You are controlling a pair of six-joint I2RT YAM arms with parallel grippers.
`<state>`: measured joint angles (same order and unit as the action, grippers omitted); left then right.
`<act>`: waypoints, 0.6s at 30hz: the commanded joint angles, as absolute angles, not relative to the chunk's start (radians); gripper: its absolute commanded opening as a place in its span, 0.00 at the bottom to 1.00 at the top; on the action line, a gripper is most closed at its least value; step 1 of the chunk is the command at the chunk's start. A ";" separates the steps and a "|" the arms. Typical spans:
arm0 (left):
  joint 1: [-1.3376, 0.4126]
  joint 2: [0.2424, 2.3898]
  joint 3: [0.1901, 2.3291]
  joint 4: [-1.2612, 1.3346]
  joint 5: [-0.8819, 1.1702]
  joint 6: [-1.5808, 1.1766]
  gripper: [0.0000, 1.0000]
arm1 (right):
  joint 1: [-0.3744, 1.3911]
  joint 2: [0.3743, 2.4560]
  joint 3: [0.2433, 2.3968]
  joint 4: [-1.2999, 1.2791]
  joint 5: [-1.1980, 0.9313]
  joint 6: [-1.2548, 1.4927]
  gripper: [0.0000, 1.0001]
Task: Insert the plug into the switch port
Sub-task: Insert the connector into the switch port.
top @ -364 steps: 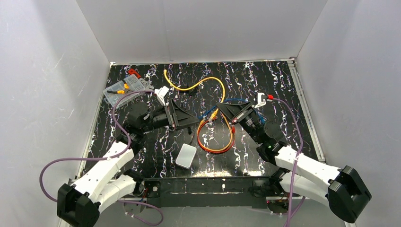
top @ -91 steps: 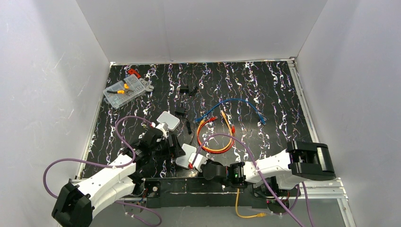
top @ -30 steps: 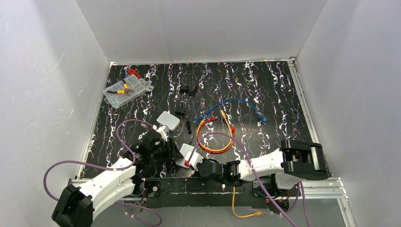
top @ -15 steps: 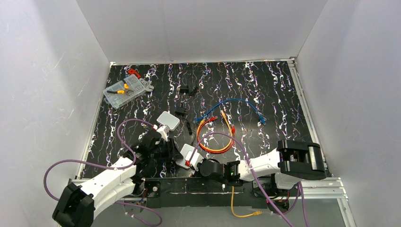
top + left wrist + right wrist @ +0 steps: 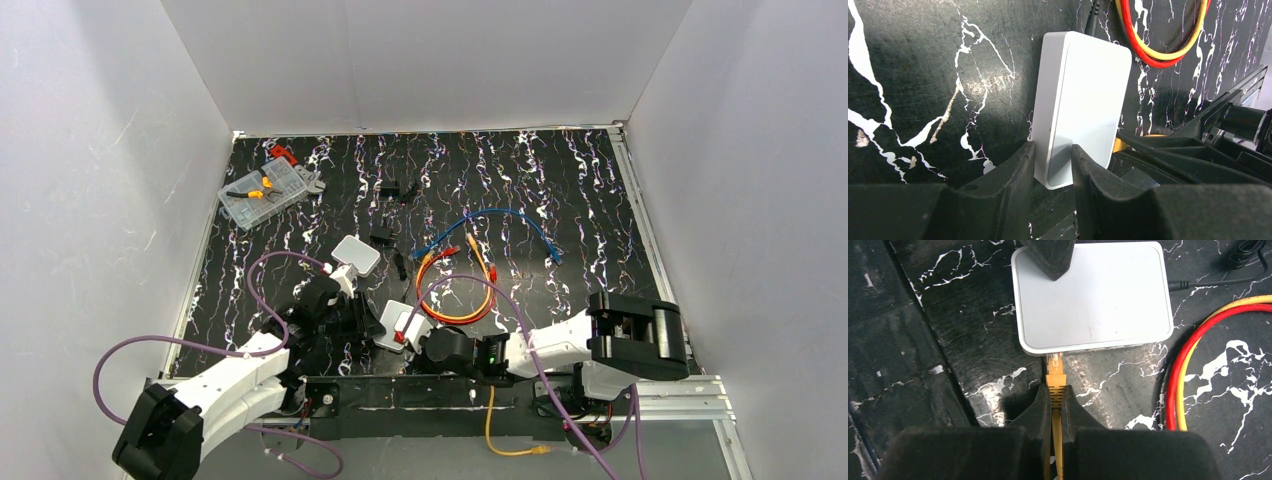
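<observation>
The pale grey-white switch box (image 5: 402,320) lies flat near the table's front edge. My left gripper (image 5: 1052,150) is shut on its near corner, one finger (image 5: 1015,170) against the side wall and the other (image 5: 1088,170) on the top face. That top finger (image 5: 1048,257) also shows in the right wrist view. My right gripper (image 5: 1054,390) is shut on the orange-yellow plug (image 5: 1055,374). The plug's clear tip meets the switch port (image 5: 1054,355) in the box's (image 5: 1093,295) right-hand edge. How deep the tip sits I cannot tell.
A smaller white box (image 5: 355,255) lies behind the left gripper. A red and yellow cable coil (image 5: 455,300) lies right of the switch box, with a blue cable (image 5: 500,215) beyond it. A clear parts case (image 5: 265,190) sits back left. The plug's yellow cable (image 5: 490,420) hangs over the front edge.
The left jaws have narrowed onto the switch box. The right gripper has edged towards the box with the plug, and the box has shifted slightly.
</observation>
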<state>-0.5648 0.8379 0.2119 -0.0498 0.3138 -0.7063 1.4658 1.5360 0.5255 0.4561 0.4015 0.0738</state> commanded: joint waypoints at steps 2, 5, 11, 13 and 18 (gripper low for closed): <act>-0.588 0.852 0.192 -0.032 0.496 -0.726 0.29 | 1.405 1.505 0.572 0.679 0.381 0.031 0.01; -0.587 0.864 0.192 -0.022 0.506 -0.725 0.27 | 1.389 1.506 0.576 0.719 0.341 0.004 0.01; -0.589 0.883 0.193 -0.006 0.519 -0.725 0.27 | 1.357 1.491 0.569 0.776 0.148 -0.128 0.01; -0.589 0.884 0.193 -0.006 0.524 -0.726 0.26 | 1.345 1.485 0.560 0.799 0.084 -0.163 0.01; -0.596 0.884 0.192 -0.006 0.536 -0.729 0.25 | 1.317 1.495 0.571 0.820 0.043 -0.177 0.01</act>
